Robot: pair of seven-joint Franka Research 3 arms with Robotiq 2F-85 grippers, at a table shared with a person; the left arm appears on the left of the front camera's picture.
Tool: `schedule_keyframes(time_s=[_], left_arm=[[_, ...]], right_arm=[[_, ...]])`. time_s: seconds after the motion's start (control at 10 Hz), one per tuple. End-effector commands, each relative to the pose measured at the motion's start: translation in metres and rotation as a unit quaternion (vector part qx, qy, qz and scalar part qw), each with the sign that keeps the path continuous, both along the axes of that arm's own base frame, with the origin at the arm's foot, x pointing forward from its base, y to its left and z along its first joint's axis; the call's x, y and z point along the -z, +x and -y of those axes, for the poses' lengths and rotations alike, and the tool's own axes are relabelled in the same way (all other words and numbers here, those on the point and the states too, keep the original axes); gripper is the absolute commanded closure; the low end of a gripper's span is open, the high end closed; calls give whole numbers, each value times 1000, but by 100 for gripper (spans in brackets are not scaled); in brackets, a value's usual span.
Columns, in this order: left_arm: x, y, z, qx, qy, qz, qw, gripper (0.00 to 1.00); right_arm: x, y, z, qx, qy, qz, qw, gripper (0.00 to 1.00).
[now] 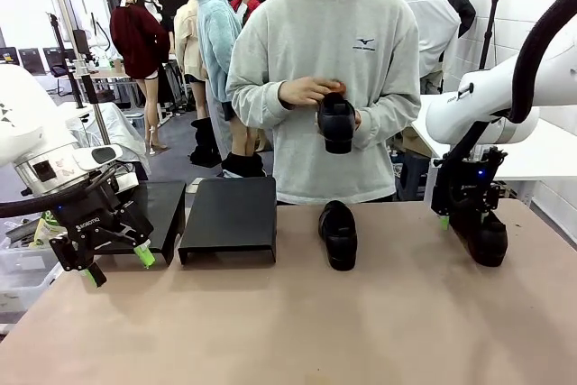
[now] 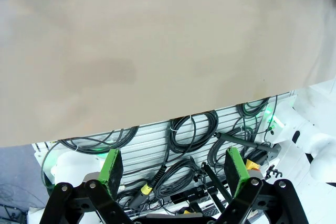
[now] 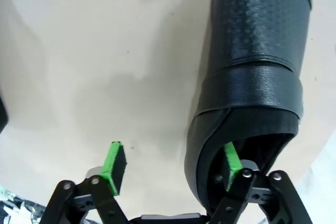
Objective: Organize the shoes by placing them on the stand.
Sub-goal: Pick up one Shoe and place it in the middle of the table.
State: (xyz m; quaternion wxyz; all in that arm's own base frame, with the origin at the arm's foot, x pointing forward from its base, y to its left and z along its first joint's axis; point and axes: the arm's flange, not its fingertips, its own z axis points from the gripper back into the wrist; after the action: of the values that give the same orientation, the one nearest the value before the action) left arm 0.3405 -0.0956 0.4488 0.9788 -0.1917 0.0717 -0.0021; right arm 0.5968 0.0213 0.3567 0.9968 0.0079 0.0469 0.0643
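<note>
Right gripper (image 1: 458, 215) is sitting low on the right shoe (image 1: 485, 239), which is standing on the table (image 1: 288, 331) near its right edge. In the right wrist view, one finger (image 3: 229, 161) is dipping inside the shoe's heel opening. The other finger (image 3: 113, 163) is standing outside, apart from the leather. Jaws are straddling the side wall, spread, not pinching yet.

Left gripper (image 1: 117, 266) is hovering at the table's left side, just in front of the left stand (image 1: 167, 209). Its jaws are spread wide and holding nothing. In the left wrist view its pads (image 2: 112, 166) are pointing past the table edge at cables (image 2: 189, 140).

Middle shoe (image 1: 338, 234) is lying on the table, just right of the right stand (image 1: 230, 218). The person's hands (image 1: 311, 92) are holding a third shoe (image 1: 336, 123) at chest height beyond the far edge.
</note>
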Motion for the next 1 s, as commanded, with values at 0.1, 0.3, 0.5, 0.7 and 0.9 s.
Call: schedule_keyframes(time_s=[0.1, 0.3, 0.5, 0.7, 0.9], left_arm=[[0, -1, 0, 0, -2, -2, 1000, 0], [0, -1, 0, 0, -2, -2, 1000, 0], [0, -1, 0, 0, -2, -2, 1000, 0], [0, -1, 0, 0, -2, -2, 1000, 0], [0, -1, 0, 0, -2, -2, 1000, 0]], right_arm=[[1, 5, -4, 35, -49, 9, 998, 71], [5, 6, -4, 35, -43, 10, 998, 100], [14, 11, 0, 42, -43, 5, 998, 100], [17, 12, 2, 42, -58, 11, 997, 100], [9, 9, 5, 65, -49, 0, 997, 100]])
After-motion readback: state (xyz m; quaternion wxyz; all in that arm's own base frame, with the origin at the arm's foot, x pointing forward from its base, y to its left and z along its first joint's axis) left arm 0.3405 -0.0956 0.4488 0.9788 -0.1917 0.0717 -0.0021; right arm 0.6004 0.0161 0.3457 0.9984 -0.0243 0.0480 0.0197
